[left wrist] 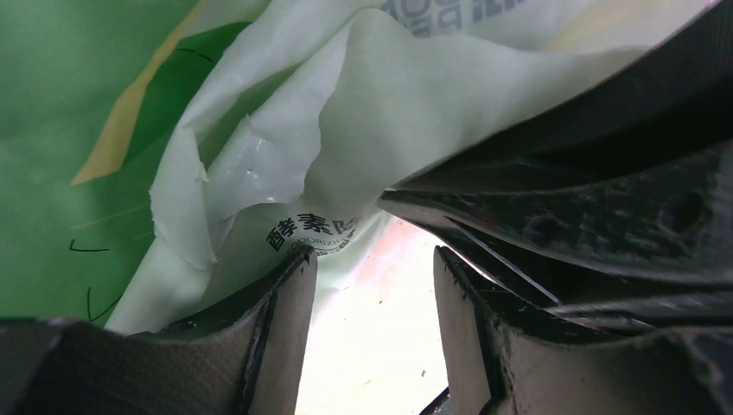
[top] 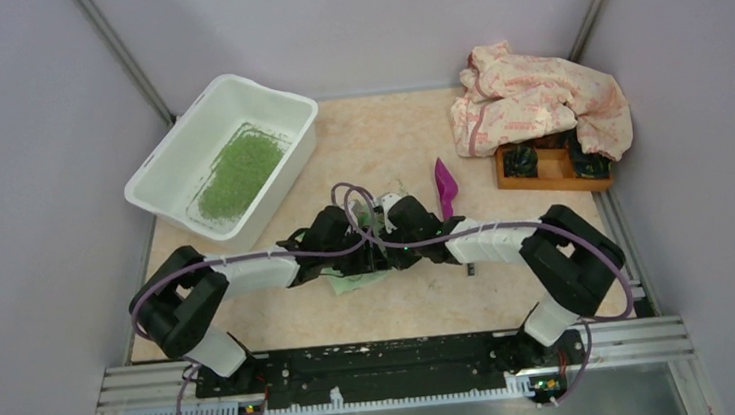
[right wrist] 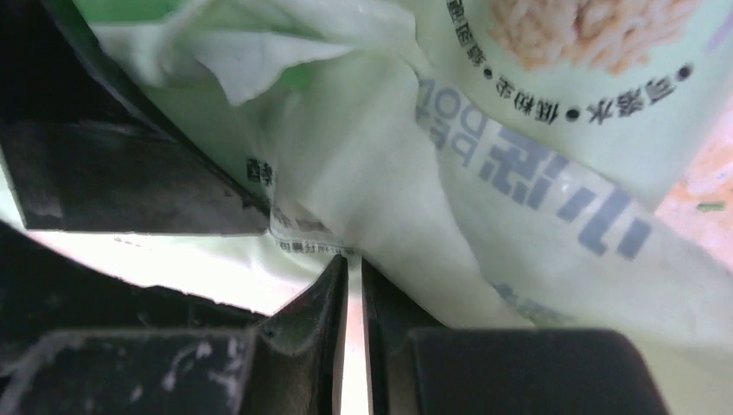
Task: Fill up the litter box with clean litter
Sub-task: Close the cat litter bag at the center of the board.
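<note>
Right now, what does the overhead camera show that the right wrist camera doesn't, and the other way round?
Only overhead: the litter box holding a patch of clean litter, a purple scoop, an orange tray partly under a cloth, and both arms meeting mid-table. Only right wrist: the print on the bag close up, and the right gripper pinched on a fold of it. Both: that light green bag, which overhead only peeks out beneath the arms.
</note>
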Action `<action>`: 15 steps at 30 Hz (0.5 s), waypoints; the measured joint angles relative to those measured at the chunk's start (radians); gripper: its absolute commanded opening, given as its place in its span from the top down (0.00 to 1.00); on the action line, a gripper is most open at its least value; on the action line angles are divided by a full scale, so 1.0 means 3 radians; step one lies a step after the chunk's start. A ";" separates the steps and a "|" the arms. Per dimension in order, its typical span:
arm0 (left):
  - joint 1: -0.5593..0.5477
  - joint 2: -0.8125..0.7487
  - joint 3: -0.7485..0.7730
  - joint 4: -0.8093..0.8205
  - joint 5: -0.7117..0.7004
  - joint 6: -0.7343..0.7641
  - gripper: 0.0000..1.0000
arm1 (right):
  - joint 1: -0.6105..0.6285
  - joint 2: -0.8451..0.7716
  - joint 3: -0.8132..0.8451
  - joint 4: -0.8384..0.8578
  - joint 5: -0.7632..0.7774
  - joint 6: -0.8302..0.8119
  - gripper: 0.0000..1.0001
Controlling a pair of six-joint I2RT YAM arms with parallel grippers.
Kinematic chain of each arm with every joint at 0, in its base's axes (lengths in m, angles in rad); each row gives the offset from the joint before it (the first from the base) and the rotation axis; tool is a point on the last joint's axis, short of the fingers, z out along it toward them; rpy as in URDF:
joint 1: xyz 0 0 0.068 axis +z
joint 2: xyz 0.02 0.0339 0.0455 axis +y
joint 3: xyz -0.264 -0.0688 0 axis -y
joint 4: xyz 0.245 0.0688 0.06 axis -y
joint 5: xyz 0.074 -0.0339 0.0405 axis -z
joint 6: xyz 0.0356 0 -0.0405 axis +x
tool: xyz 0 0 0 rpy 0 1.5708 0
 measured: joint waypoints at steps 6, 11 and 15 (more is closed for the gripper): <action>0.0000 -0.0036 -0.0057 0.0051 -0.0017 -0.0001 0.40 | 0.0000 0.0245 0.0064 0.0142 -0.0019 0.0098 0.89; 0.0000 -0.0069 -0.0099 0.0093 -0.0050 0.0000 0.40 | -0.0018 0.0224 0.0064 0.0122 0.0000 0.0118 0.88; 0.0000 -0.0094 -0.0116 0.0085 -0.0069 0.0001 0.40 | -0.0132 0.0107 0.0064 -0.0069 0.0028 0.0107 0.88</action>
